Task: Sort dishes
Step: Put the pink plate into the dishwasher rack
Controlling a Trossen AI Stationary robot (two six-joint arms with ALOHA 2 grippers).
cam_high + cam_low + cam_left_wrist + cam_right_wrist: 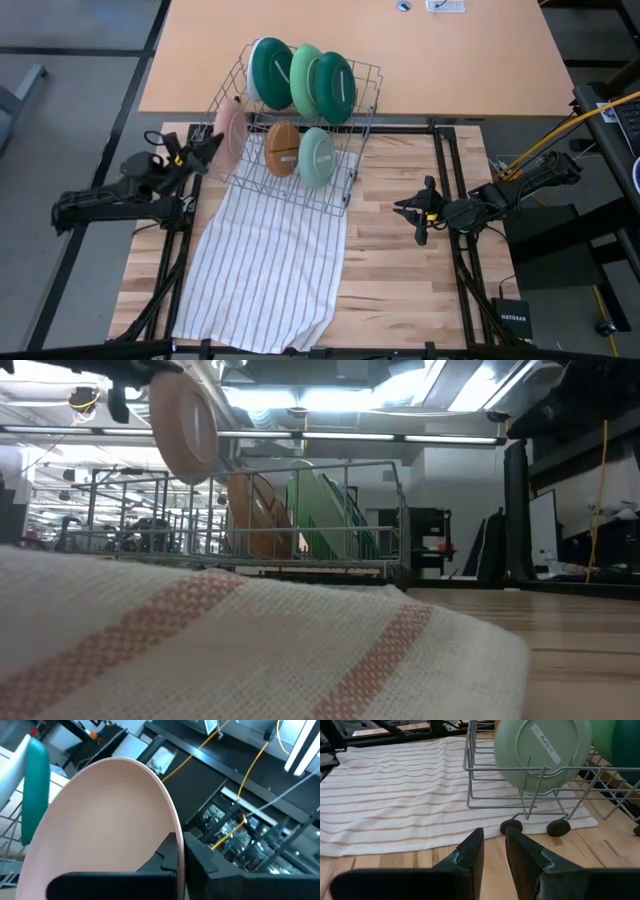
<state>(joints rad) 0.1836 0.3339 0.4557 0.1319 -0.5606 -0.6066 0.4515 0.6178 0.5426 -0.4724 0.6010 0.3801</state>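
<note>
My left gripper (pixel 210 149) is shut on a pink plate (pixel 230 135) at the left end of the grey wire rack (pixel 366 108). The low view shows this plate (pixel 185 422) up above the rack's top wire. Standing on edge in the rack are a dark green plate (pixel 271 70), a light green plate (pixel 305 78) and another dark green plate (pixel 334 88) in the far row. A brown plate (pixel 282 148) and a pale mint plate (pixel 316 156) stand in the near row. My right gripper (pixel 422 215) waits open to the right of the rack, holding nothing. My left gripper pinches the pink plate's rim (pixel 176 827) between its two fingers, one finger (pixel 162 862) on the hollow face and the other on the back. The fingers come about level from the table's left. The plate stands on edge, lifted clear of the rack.
A white cloth with thin stripes (pixel 265 260) lies under the rack and runs to the table's near edge. Bare wood (pixel 400 280) lies right of it. A tan table (pixel 450 60) adjoins the far side. The rack's small wheels (pixel 559 827) rest at the cloth's edge.
</note>
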